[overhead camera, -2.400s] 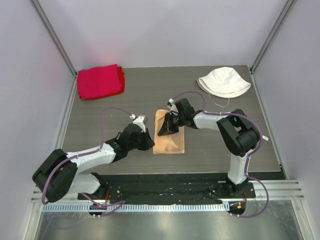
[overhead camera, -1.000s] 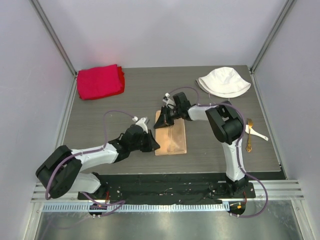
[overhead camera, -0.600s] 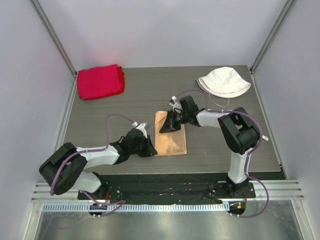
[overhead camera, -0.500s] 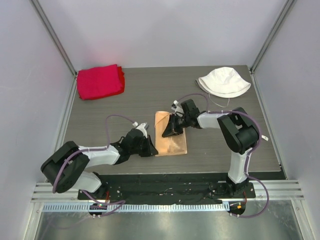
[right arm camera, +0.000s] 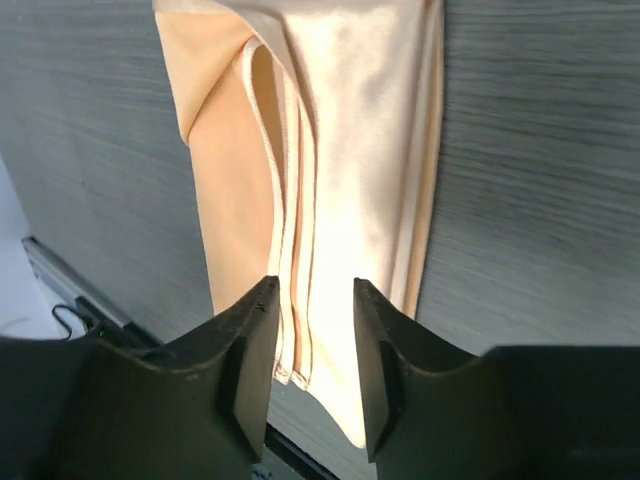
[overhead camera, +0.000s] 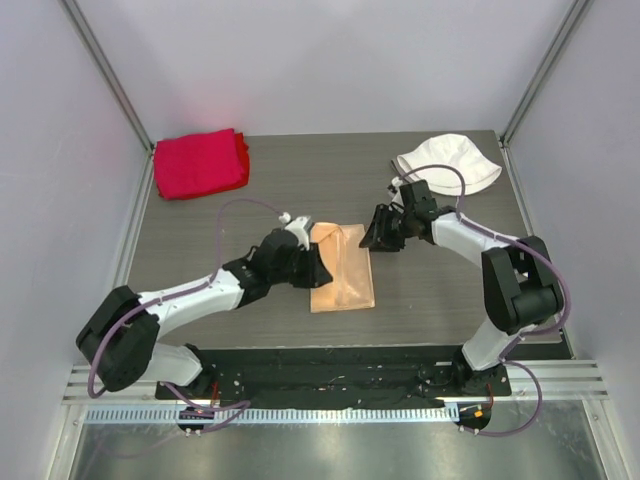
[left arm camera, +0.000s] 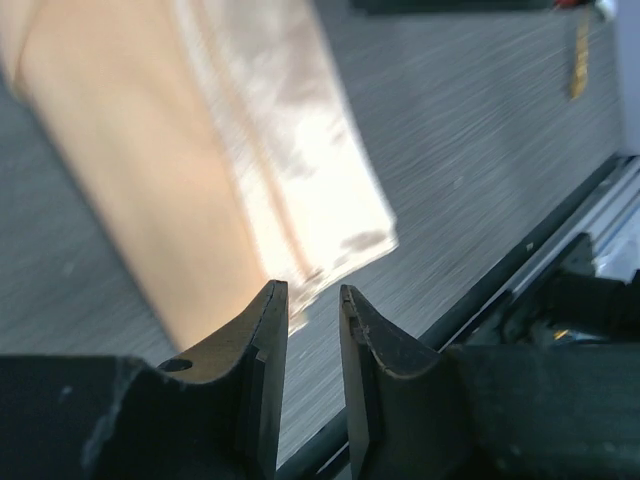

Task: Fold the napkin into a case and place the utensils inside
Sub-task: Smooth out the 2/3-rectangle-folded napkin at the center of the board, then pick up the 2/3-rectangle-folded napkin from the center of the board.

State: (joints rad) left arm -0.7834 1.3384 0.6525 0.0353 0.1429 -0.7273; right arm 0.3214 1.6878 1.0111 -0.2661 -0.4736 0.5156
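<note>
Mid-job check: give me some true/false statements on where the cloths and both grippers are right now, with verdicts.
1. The napkin lies on the table, folded into a rectangle. True.
2. The right gripper is clamped on the napkin. False: its jaws stand apart and empty, near the napkin's far right corner.
3. The red cloth lies at the table's far left corner. True.
4. The white hat lies on the napkin. False: it sits at the far right, apart from the napkin.
5. The left gripper holds nothing. True.
</note>
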